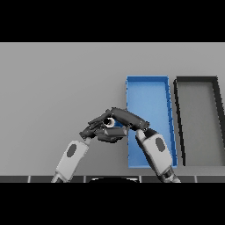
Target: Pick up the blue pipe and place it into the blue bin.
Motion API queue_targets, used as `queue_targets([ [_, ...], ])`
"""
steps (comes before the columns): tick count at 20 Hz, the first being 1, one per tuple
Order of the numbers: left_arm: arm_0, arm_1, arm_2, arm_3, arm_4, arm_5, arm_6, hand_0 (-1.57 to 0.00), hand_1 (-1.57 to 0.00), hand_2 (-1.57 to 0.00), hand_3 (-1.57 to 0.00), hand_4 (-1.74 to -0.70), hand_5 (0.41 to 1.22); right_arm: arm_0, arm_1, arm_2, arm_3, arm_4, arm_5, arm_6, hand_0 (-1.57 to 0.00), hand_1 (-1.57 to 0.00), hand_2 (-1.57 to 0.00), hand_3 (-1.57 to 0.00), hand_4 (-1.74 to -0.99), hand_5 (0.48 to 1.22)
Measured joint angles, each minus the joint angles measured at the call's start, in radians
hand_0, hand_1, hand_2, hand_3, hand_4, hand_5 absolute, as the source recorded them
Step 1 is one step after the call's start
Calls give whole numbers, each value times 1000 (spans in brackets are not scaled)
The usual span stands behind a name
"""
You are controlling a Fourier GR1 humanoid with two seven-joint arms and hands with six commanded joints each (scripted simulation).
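Hands (97,124) (127,117) meet over what you may take for the blue pipe (117,124), grip unclear, just left of the blue bin (149,81).

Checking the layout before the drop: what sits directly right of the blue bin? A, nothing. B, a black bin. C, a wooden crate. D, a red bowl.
B: a black bin with a grey floor stands just right of the blue bin, apart from it.

Blue pipe (111,121) mostly hidden between left hand (97,125) and right hand (128,117); grip unclear. Blue bin (149,94) partly covered by right arm.
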Motion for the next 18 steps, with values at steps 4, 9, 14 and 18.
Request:
queue_targets([
  [4,-23,-12,11,33,10,12,32,-25,-24,-23,-18,-970,531,-19,41,-27,14,12,10,24,-1571,-1571,-1571,-1571,-1497,1221],
  [9,-18,-3,2,38,0,20,54,-8,-7,-7,-5,-973,489,-127,74,-141,-28,-176,-17,157,-1571,-1571,-1571,-1571,-1494,1221],
  [14,-6,1,-8,27,-10,21,60,-2,-2,-2,-1,-954,474,-328,-50,-218,9,-399,-195,213,-1571,-1571,-1571,-1571,-1497,1221],
  [18,-3,16,-7,4,-5,14,38,0,0,0,0,-946,466,-490,-116,-354,85,-384,-298,175,-1571,-1571,-1571,-1571,-1498,1221],
])
